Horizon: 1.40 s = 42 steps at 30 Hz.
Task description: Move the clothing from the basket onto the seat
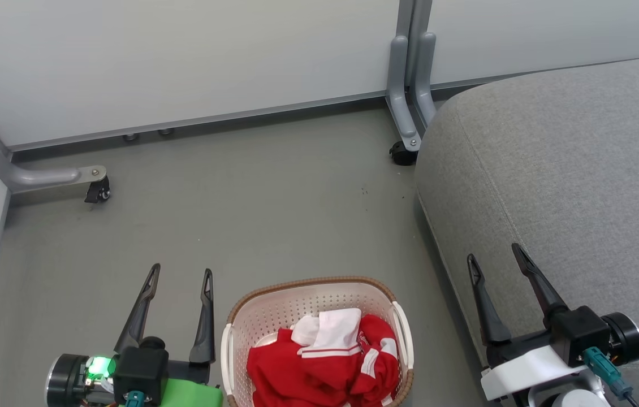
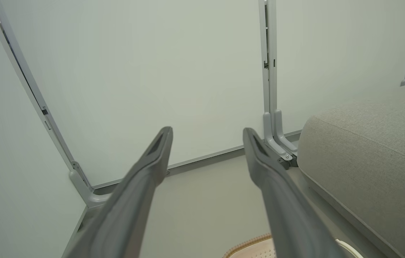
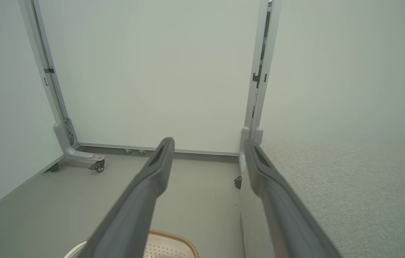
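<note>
The cream basket (image 1: 274, 316) with a brown rim stands on the floor at the bottom middle of the head view. Red and white clothing (image 1: 325, 362) lies bunched inside it. The grey seat (image 1: 568, 169) fills the right side, close to the basket. My left gripper (image 1: 181, 274) is open just left of the basket, fingers pointing up the view, nothing between them. My right gripper (image 1: 495, 254) is open over the seat's left edge. In the left wrist view, the basket's rim (image 2: 245, 247) peeks in between the open left gripper (image 2: 206, 132). The right wrist view has the basket (image 3: 170, 245) and seat (image 3: 349, 193) flanking the right gripper (image 3: 208, 143).
White partition panels (image 1: 184, 56) on grey wheeled feet (image 1: 93, 183) close off the back and left. One foot (image 1: 404, 148) stands by the seat's far corner. Bare grey floor (image 1: 251, 209) lies between the panels, basket and seat.
</note>
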Available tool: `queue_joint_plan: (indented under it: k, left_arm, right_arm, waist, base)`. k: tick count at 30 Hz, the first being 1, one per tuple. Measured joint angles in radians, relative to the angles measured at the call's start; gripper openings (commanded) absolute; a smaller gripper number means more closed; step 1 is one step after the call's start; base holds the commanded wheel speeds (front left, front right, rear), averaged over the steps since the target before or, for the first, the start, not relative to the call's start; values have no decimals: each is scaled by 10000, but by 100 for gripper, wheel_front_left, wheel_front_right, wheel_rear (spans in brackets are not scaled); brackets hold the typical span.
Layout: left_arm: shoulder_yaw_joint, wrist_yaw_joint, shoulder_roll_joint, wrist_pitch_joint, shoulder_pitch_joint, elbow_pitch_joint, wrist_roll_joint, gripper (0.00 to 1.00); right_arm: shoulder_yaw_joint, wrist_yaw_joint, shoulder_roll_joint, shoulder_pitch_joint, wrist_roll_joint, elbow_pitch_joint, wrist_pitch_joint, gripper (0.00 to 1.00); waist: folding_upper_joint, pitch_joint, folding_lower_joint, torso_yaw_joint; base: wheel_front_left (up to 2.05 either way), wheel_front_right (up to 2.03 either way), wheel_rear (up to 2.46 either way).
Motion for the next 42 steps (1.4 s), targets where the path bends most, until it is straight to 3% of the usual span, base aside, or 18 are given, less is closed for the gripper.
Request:
queue_joint_plan:
  k: [17,33,42]
  left_arm:
    - [-81,-148,-56,0,-77,334,-65,100]
    - [-385,-1471,-251,-2,-1788,2128,-385,100]
    - [-1684,-1781,-56,-4,-3620,4169,-918,100]
  right_arm:
    - [-190,0,0,-30,151,-75,0,100]
    - [-1290,0,-8,-1245,1141,-556,0,100]
    - [-1664,0,-12,-2606,1214,-1469,-2,100]
  waist:
    - [0,241,0,-83]
    - [0,1792,0,-517]
    - [0,3424,1,-874]
  base:
    - [0,0,0]
    - [0,0,0]
    - [0,0,0]
